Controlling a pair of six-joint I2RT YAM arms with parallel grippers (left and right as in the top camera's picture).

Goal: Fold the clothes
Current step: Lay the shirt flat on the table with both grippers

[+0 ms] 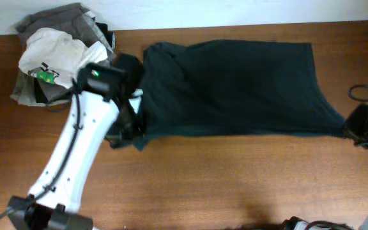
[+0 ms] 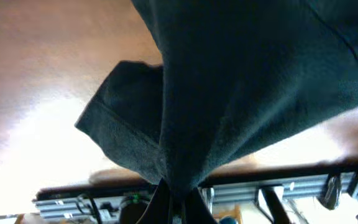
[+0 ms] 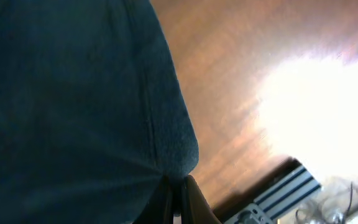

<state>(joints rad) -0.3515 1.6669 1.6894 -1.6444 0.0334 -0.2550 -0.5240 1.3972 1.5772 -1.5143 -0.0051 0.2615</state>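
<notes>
The clothes, a dark teal-black T-shirt, lie stretched left to right across the wooden table. My left gripper is at the shirt's near left corner, shut on a bunch of its fabric. In the left wrist view the cloth hangs taut from the closed jaws, with a sleeve drooping to the left. My right gripper is at the shirt's near right corner. In the right wrist view it is shut on the hemmed edge of the shirt.
A pile of other garments sits at the back left: a white one with a green mark on grey folded ones. A black cable loop lies at the right edge. Bare wood table spans the front.
</notes>
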